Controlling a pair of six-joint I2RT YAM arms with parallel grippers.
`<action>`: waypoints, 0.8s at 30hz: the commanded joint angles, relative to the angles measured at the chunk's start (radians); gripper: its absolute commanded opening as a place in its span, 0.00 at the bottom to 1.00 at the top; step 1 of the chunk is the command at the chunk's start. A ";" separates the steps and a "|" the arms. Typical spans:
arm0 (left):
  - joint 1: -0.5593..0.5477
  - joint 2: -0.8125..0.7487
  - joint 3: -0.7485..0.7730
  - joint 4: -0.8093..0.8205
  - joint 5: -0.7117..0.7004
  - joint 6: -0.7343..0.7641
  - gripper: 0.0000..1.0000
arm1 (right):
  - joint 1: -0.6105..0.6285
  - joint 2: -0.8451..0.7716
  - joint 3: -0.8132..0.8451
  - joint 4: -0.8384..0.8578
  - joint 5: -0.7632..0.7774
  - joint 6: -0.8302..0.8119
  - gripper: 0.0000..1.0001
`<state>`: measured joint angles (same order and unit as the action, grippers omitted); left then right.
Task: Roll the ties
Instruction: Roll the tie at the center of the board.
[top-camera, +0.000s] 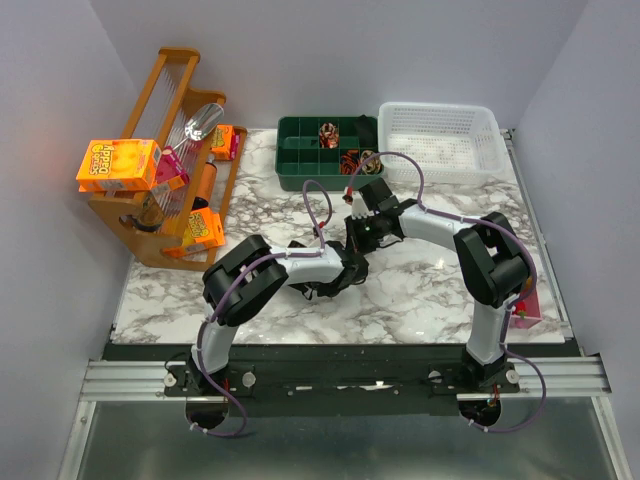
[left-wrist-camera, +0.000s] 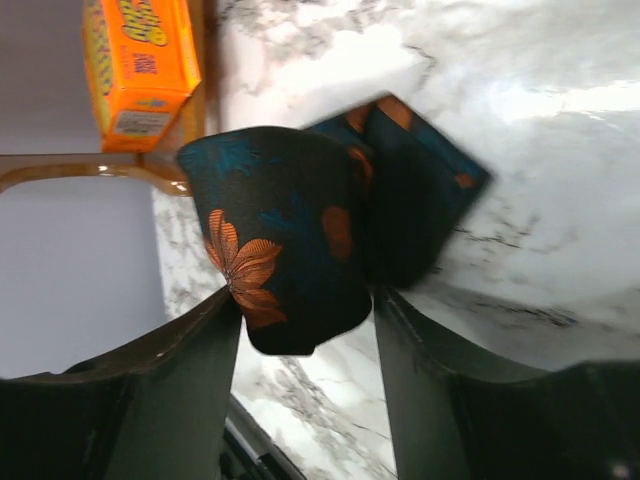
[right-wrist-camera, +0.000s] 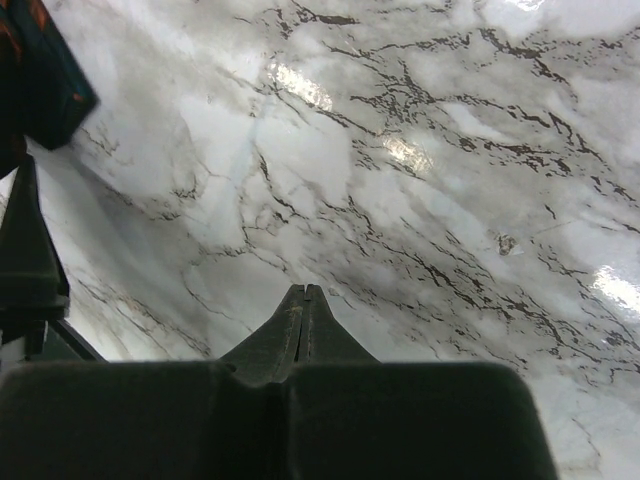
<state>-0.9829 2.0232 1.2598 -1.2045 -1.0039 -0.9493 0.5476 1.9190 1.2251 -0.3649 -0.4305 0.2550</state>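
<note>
A tie (left-wrist-camera: 290, 240), dark with orange flowers, is seen partly rolled near the middle of the marble worktop (left-wrist-camera: 560, 150). Its coil is set between the fingers of the left claw (left-wrist-camera: 308, 300). The jaws are parted about the coil and appear to touch it on both sides; whether it is gripped cannot be told. The right claw (right-wrist-camera: 303, 300) is pressed fully shut, with nothing held, above the worktop. Other coiled ties (top-camera: 327, 131) are lodged in a green tray (top-camera: 300, 165) at the far edge.
</note>
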 joint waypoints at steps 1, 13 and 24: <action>-0.016 -0.075 -0.022 0.189 0.112 0.101 0.69 | -0.008 -0.002 -0.012 0.012 -0.019 0.004 0.01; 0.010 -0.155 -0.014 0.296 0.208 0.161 0.79 | -0.008 -0.017 -0.001 0.011 -0.051 -0.007 0.01; 0.102 -0.362 -0.031 0.416 0.396 0.283 0.87 | 0.049 -0.026 0.083 -0.015 -0.088 -0.017 0.03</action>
<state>-0.9169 1.7710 1.2282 -0.8661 -0.7277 -0.7223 0.5583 1.9186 1.2419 -0.3683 -0.4877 0.2535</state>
